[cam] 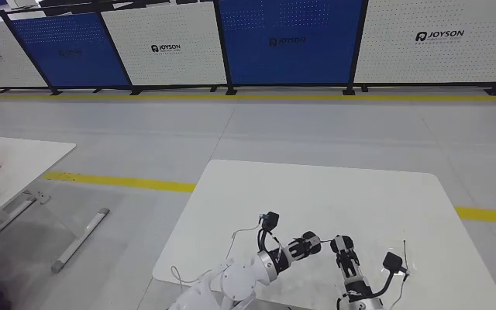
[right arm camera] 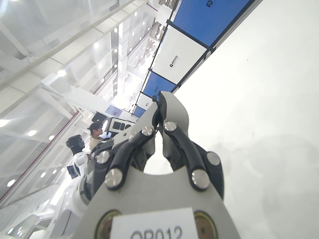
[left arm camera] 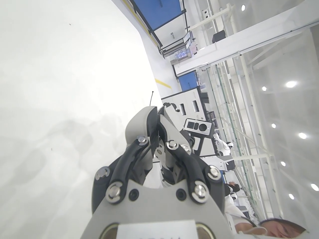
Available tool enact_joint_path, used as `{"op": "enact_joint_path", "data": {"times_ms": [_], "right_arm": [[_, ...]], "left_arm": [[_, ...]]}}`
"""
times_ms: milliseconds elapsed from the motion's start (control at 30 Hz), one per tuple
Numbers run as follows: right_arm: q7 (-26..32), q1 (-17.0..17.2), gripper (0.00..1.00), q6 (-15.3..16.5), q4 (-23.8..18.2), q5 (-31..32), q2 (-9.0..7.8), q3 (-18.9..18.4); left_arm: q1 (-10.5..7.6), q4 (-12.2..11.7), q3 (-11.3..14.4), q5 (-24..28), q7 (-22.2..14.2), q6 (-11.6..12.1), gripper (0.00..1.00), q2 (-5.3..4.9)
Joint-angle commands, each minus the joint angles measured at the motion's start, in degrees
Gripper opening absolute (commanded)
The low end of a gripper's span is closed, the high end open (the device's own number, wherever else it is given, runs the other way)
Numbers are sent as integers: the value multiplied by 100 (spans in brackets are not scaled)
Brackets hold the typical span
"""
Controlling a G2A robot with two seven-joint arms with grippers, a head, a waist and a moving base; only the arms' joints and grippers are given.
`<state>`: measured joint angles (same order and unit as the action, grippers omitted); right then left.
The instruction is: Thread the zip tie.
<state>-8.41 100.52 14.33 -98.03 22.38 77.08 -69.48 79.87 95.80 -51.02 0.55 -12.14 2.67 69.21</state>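
Observation:
Both arms hang low over the near part of the white table (cam: 310, 194), their tips facing each other a short way apart. A thin black zip tie (cam: 326, 241) spans the gap between my left gripper (cam: 312, 242) and my right gripper (cam: 341, 245). In the left wrist view the left gripper (left arm camera: 157, 111) is shut, a thin black strip (left arm camera: 151, 98) rises past its tips, and the other arm's gripper sits just beyond. The right gripper (right arm camera: 159, 98) is shut, with a small black piece of the zip tie (right arm camera: 154, 98) at its fingertips.
The table's far and left parts are bare white surface, and its near edge runs just under the arms. Another white table (cam: 23, 163) stands off to the left across grey floor. Blue and white panels (cam: 291, 39) line the back.

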Motion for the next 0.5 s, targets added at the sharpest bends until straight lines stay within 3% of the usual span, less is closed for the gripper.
{"op": "enact_joint_path", "data": {"times_ms": [0, 133, 467], "right_arm": [[-6, -1, 0, -12, 3, 19, 0, 1], [-55, -5, 0, -73, 16, 74, 4, 5], [-138, -4, 0, -155, 50, 115, 11, -16]], "left_arm": [[6, -1, -11, -6, 6, 0, 38, -2], [28, 14, -39, -6, 26, 17, 40, -5], [93, 32, -145, 24, 79, 94, 22, -19]]}}
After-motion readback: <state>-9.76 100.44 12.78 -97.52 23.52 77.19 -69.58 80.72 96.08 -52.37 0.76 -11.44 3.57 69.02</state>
